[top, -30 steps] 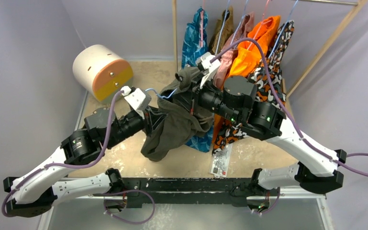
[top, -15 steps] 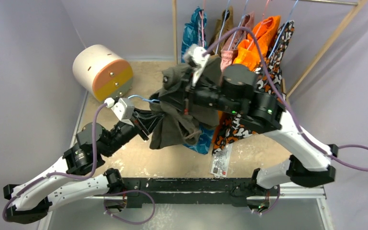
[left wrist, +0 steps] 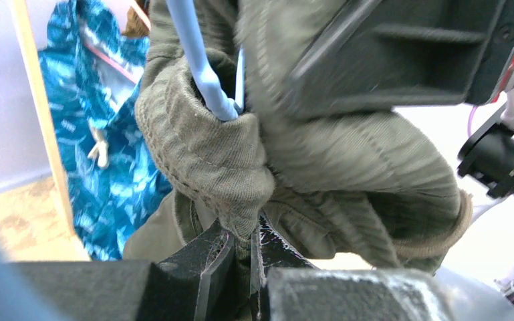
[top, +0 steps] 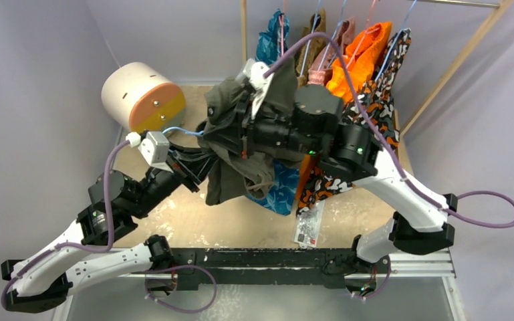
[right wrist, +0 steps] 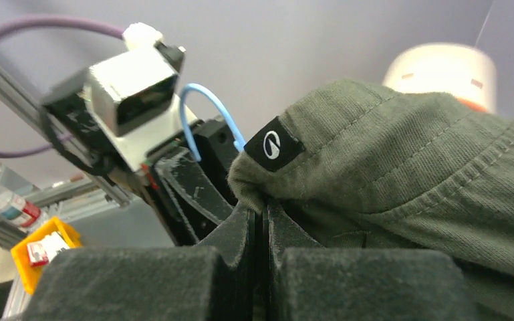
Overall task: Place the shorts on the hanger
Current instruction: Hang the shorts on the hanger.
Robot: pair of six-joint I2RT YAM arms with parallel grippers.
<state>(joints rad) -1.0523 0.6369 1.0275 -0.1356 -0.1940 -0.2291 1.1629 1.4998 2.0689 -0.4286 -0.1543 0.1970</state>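
Both arms were raised; the left gripper [top: 199, 168] pointed toward 2 o'clock, the right gripper [top: 232, 132] toward 9 o'clock, each pinched shut on the shorts [top: 224, 184].

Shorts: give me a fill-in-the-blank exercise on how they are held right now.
1. The shorts are pinched by the left hand and the right hand, both of which are ____.
2. The wire hanger poking out of the fabric is light ____.
3. In the right wrist view, the black tag on the shorts carries a ____ logo.
Missing words: shut; blue; white.
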